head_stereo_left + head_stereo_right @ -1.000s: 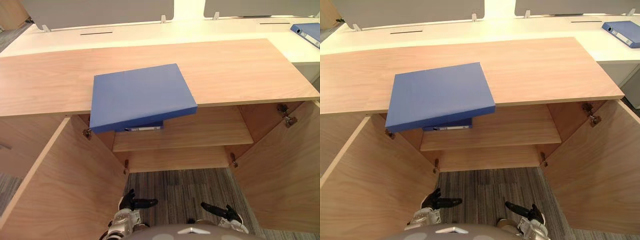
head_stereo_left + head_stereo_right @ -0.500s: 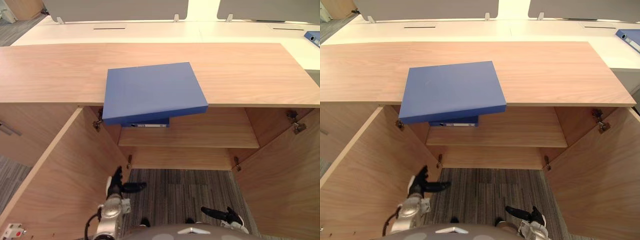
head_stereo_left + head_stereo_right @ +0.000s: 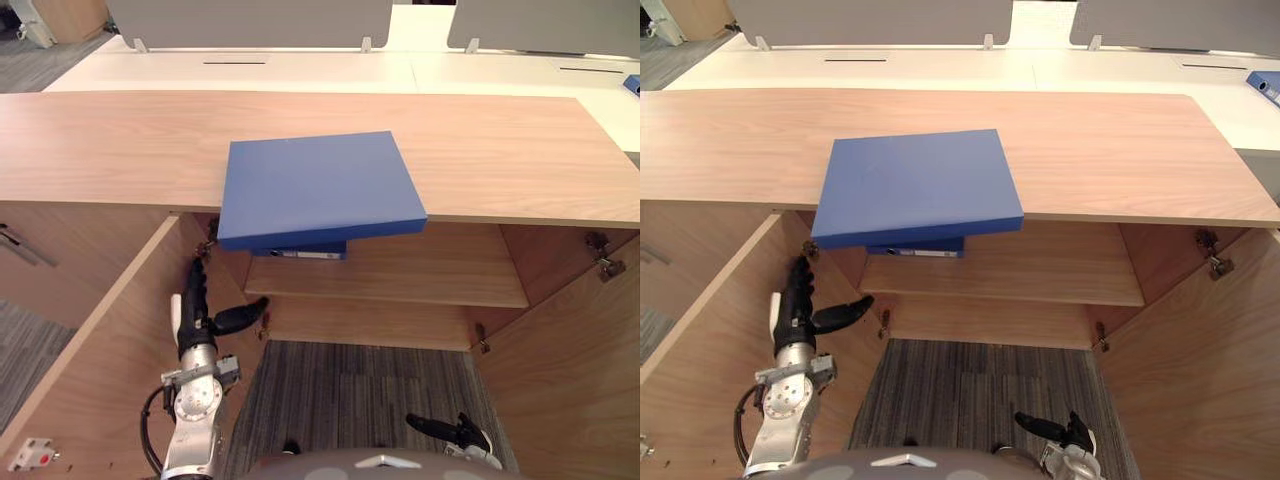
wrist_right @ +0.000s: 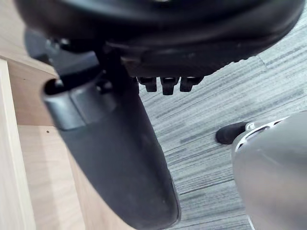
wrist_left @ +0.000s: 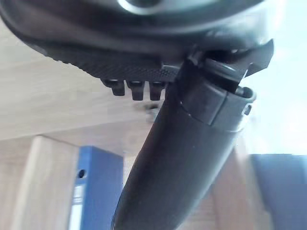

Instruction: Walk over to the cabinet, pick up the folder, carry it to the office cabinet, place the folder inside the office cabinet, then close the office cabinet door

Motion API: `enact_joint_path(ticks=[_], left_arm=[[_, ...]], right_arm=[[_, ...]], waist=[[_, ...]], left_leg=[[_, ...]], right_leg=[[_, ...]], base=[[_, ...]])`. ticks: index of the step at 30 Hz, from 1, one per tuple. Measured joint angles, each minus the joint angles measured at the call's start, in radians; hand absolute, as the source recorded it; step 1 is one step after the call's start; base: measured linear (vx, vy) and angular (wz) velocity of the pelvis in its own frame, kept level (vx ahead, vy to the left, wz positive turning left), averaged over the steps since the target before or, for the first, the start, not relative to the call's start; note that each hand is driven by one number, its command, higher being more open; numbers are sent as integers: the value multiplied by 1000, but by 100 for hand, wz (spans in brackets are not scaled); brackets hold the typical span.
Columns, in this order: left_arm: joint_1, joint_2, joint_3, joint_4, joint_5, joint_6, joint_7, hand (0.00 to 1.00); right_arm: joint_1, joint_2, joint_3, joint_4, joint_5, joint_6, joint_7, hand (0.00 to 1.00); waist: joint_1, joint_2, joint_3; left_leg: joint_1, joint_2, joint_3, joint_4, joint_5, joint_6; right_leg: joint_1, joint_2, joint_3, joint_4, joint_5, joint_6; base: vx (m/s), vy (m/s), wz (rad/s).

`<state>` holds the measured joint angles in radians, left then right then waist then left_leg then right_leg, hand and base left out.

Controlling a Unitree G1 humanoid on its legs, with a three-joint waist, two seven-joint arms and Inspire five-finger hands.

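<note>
Hovering lower left beside open cabinet door (image 3: 105, 385): left hand (image 3: 192, 318), fingers straight, empty. Lying centre frame on cabinet top (image 3: 500, 150), overhanging its front edge: blue folder (image 3: 315, 185). Hanging lower right: right hand (image 3: 452, 432), fingers relaxed, empty.

Bright, even light — soft shade inside cabinet (image 3: 400, 272).

Left hand (image 3: 197, 318) up, fingers straight; right hand (image 3: 447, 431) low, relaxed.
</note>
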<state>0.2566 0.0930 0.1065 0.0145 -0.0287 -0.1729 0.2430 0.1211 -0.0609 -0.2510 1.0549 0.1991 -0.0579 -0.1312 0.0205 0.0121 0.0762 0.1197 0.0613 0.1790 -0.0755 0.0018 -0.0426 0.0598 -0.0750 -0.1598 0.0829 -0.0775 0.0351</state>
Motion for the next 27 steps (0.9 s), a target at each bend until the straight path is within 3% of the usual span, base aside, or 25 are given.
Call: enact_joint_path(ticks=[6, 19, 27], left_arm=[[4, 2, 3, -108, -27, -37, -12, 100], [5, 7, 35, -346, -40, -51, -30, 100], [-18, 191, 34, -387, 152, -59, -16, 100]], right_arm=[[19, -26, 4, -1, -1, 1, 15, 100], [23, -27, 6, 26, -2, 3, 27, 100], [34, -55, 36, 54, -8, 3, 42, 100]], waist=[[0, 18, -11], [1, 8, -16], [0, 25, -28]], left_leg=[[14, 1, -18, 1, 2, -4], [19, 5, -30, -6, 7, -10], [29, 12, -25, -2, 6, -11]], right_leg=[[16, 0, -6, 2, -6, 2], [29, 8, 21, 4, -10, 5], [32, 18, 37, 16, -15, 1]], base=[[-63, -6, 4], [-16, -1, 1], [-34, -8, -3]])
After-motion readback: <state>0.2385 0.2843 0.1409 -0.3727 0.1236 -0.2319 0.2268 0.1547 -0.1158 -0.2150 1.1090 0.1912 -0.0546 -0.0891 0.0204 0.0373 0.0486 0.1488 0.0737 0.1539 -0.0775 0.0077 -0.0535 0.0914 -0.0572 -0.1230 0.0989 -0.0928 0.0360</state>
